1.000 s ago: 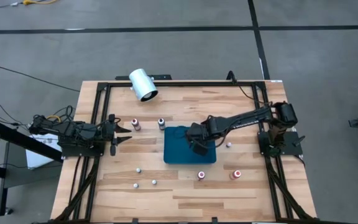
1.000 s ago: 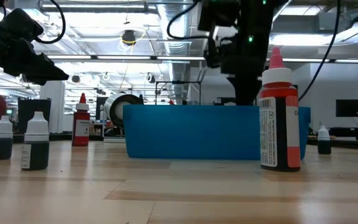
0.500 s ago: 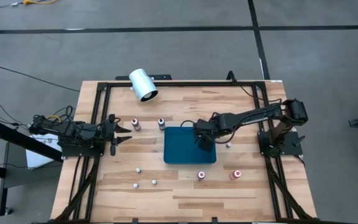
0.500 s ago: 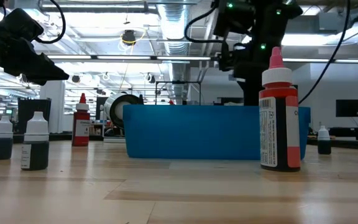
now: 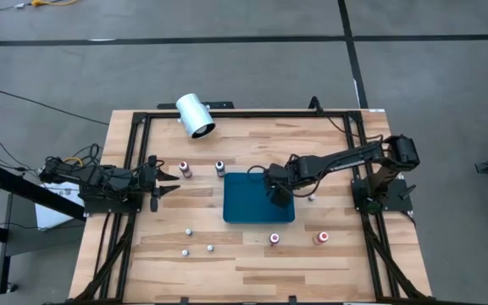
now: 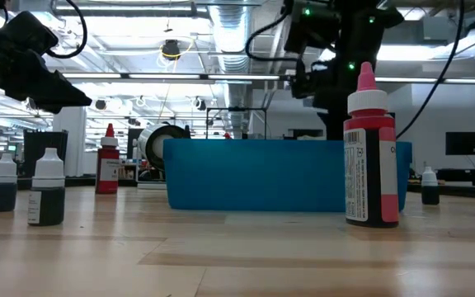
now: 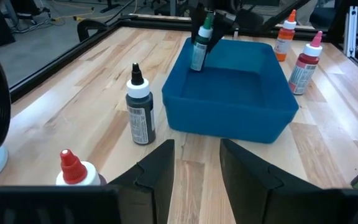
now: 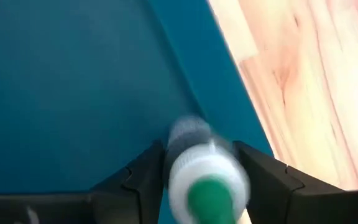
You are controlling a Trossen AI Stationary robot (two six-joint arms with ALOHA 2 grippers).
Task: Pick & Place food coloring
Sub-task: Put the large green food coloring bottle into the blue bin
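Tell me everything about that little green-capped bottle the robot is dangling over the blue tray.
The bottle is a small dropper type: green pointed cap, white collar, pale labelled body, plastic by its look. It hangs tilted above the blue tray, over its far right corner, clear of the floor. In the right wrist view it sits between the right hand's dark fingers; whether they still pinch it is unclear. Nothing else touches it.

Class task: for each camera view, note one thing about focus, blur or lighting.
Right wrist view: the green-capped bottle between the hand's fingers is blurred. Low view: bright ceiling lights backlight the dark arms; the red bottle is sharp. High view: even light, soft shadows. Left wrist view: the blue bin is crisp.
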